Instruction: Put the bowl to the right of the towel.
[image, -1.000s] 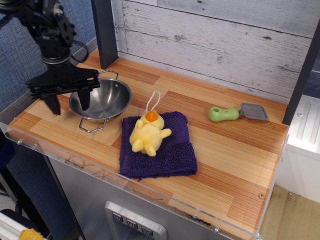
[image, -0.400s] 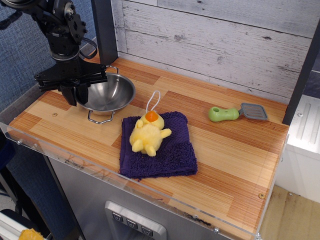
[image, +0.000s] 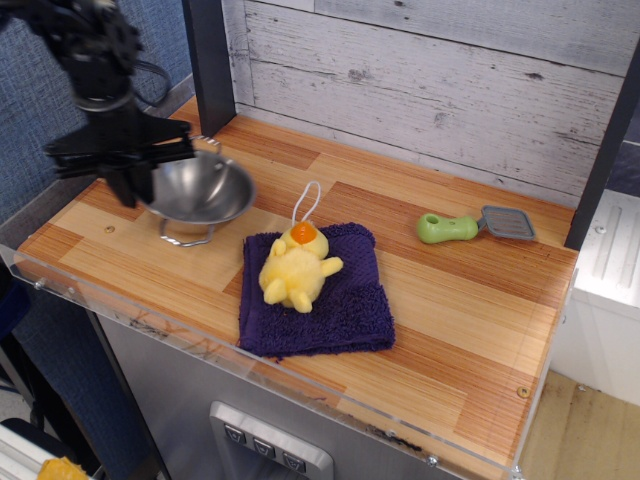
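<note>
my fingers (image: 133, 183) are drawn in narrow on the left rim of the bowl (image: 200, 188), pinching the steel edge between them; my gripper (image: 140, 182) hangs under a dark crossbar, with my arm rising to the upper left corner of the view. the picture is a little blurred here, so the exact line of contact is hard to make out. the bowl is tilted, its left side riding higher, its open face turned toward the right, and only its near wire handle seems to touch the wooden counter (image: 450, 300) at the left end. just right of the bowl and nearer the front edge lies the towel (image: 340, 300), dark purple and spread flat, apart from the bowl by a narrow strip of wood. a yellow plush duck (image: 296, 266) lies on the towel, its white loop reaching back onto the wood. well to the right, near the plank wall (image: 430, 90), rests a green-handled brush (image: 474, 225).
</note>
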